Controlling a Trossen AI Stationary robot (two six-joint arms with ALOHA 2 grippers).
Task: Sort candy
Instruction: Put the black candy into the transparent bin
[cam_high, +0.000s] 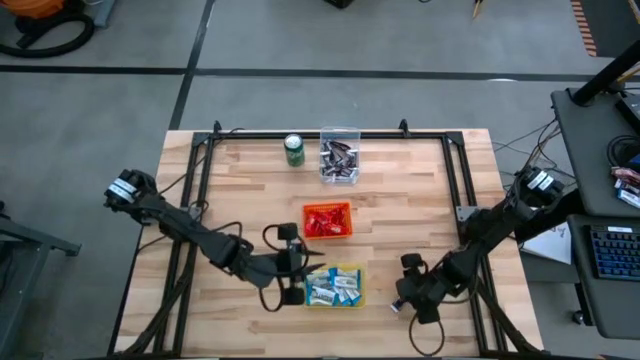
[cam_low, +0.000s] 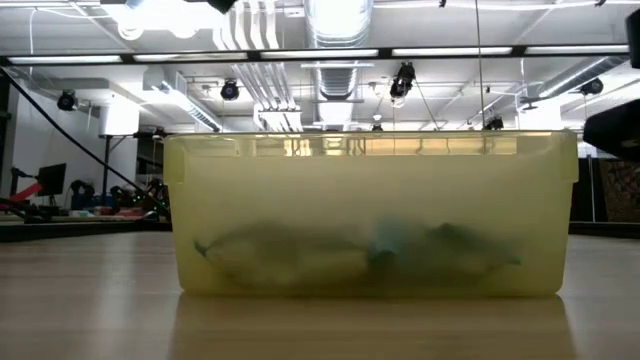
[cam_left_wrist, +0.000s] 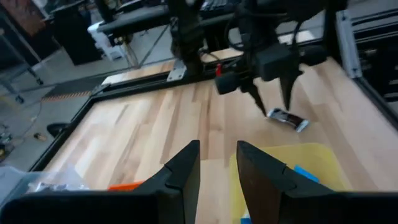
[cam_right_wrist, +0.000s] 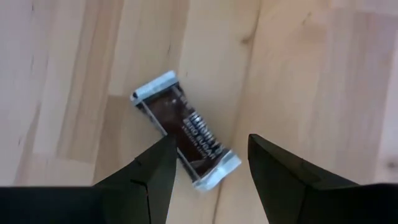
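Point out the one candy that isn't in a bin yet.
The dark brown candy lying alone on the bare table, right under the open right gripper. The others all sit in the clear, orange or yellow bin.

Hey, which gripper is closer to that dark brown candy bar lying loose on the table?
Right. The right gripper hangs directly over the dark brown candy bar, open fingers either side. The left gripper is farther away, at the yellow bin's far edge.
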